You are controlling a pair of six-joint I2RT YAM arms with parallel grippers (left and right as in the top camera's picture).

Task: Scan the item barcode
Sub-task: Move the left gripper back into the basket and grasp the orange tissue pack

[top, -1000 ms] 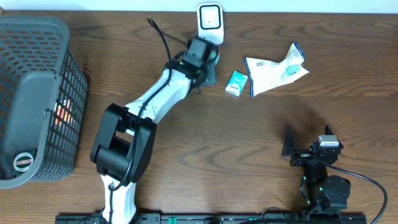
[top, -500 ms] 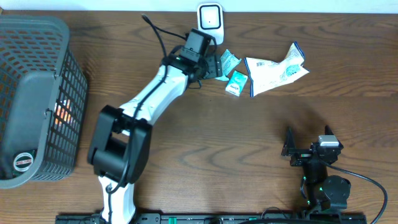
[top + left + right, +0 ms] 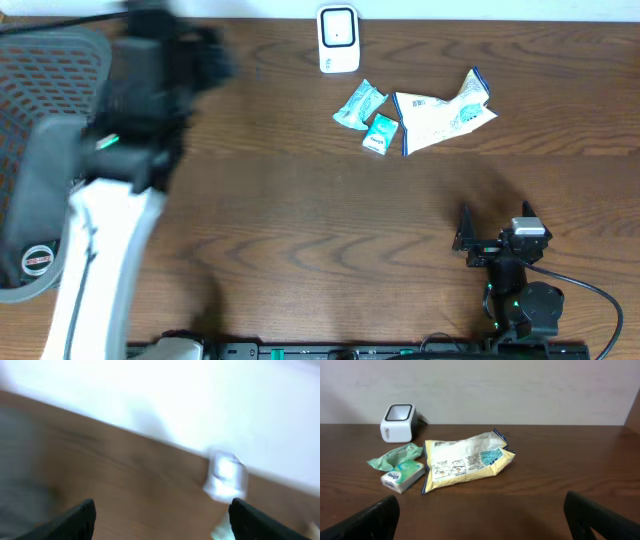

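The white barcode scanner (image 3: 338, 38) stands at the table's back edge. In front of it lie a crumpled green packet (image 3: 359, 103), a small tissue pack (image 3: 380, 132) and a large yellow-white bag (image 3: 440, 115). My left gripper (image 3: 200, 58) is a motion-blurred shape high at the back left, next to the basket. Its wrist view shows it open (image 3: 162, 520) with nothing between the fingers and the scanner (image 3: 226, 480) smeared ahead. My right gripper (image 3: 496, 215) rests open near the front right, facing the scanner (image 3: 398, 422), green packet (image 3: 395, 456), tissue pack (image 3: 402, 476) and bag (image 3: 465, 460).
A grey plastic basket (image 3: 110, 180) fills the left side of the table, with a red-labelled item (image 3: 37, 260) inside. My left arm (image 3: 100, 240) sweeps across its right edge. Bare brown wood lies between the items and my right gripper.
My left gripper opened and left the green packet on the table beside the scanner. The left arm then swung fast to the left, over by the basket. The right arm stayed still.
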